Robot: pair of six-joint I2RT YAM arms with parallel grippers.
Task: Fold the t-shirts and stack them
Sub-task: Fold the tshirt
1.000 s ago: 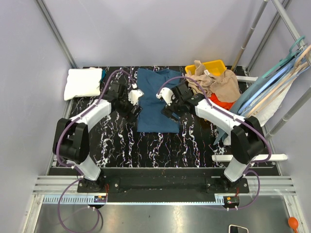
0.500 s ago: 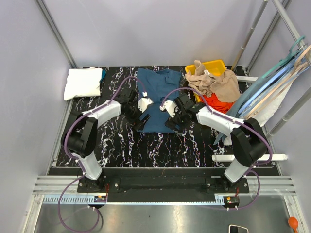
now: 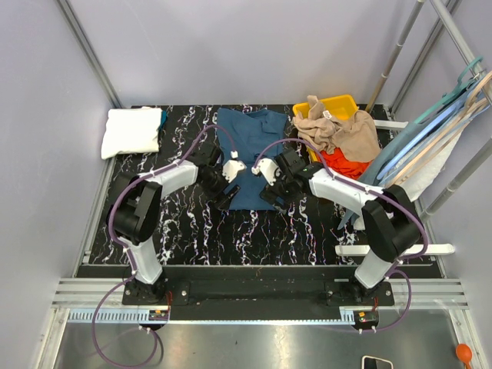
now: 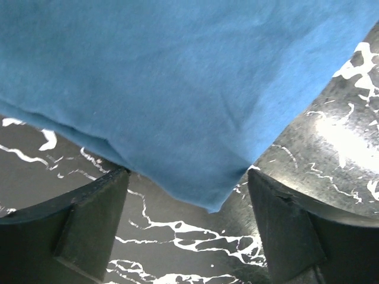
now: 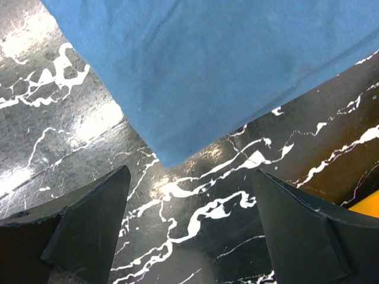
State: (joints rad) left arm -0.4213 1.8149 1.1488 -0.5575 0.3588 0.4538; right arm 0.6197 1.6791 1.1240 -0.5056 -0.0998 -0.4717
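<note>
A dark teal-blue t-shirt lies flat mid-table. My left gripper hovers open at its near left corner, which pokes in between the fingers. Open as well, my right gripper sits at the near right corner, the fingertips just short of the cloth. A folded white t-shirt rests at the far left. Tan and red-orange t-shirts are heaped at the far right.
A yellow bin sits under the tan heap. Pale blue and beige hangers hang from a rail at the right. A white bar lies at the right near edge. The table is black marble-patterned.
Both grippers moved from the shirt's middle sides toward me, down to its near corners, and drew closer together. The shirt has not moved.
</note>
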